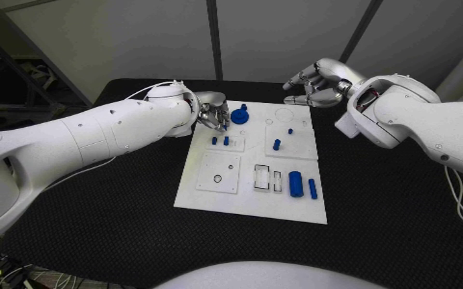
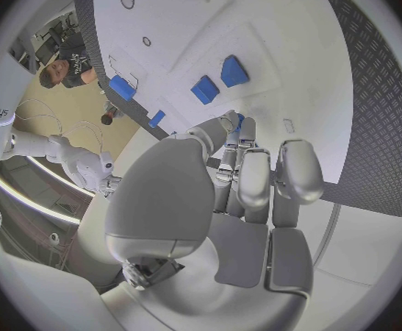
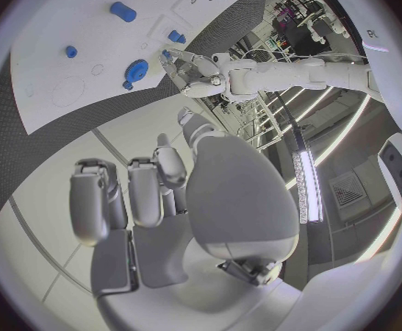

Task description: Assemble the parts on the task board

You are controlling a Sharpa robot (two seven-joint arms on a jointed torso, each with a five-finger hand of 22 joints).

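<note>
The white task board [image 1: 220, 199] lies mid-table. Blue parts stand on it: a round disc with a knob [image 1: 240, 116], two short pegs [image 1: 220, 140], a peg [image 1: 277, 144], a thick cylinder [image 1: 296, 184] and a thin bar [image 1: 312, 188]. My left hand [image 1: 211, 116] hovers at the board's far left corner beside the disc, and it pinches a small blue part [image 2: 240, 120] at its fingertips. My left hand [image 2: 228, 191] has its other fingers curled. Beyond the board's far right corner my right hand [image 1: 318, 83] hangs with fingers curled in and nothing in them [image 3: 155, 198].
The board has several recesses: a round one [image 1: 286, 114] at the far right, a square plate with holes [image 1: 219, 172] at the near left, and rectangular slots [image 1: 262, 177] near the cylinder. Black matting [image 1: 116, 222] surrounds the board. A grey wall stands behind.
</note>
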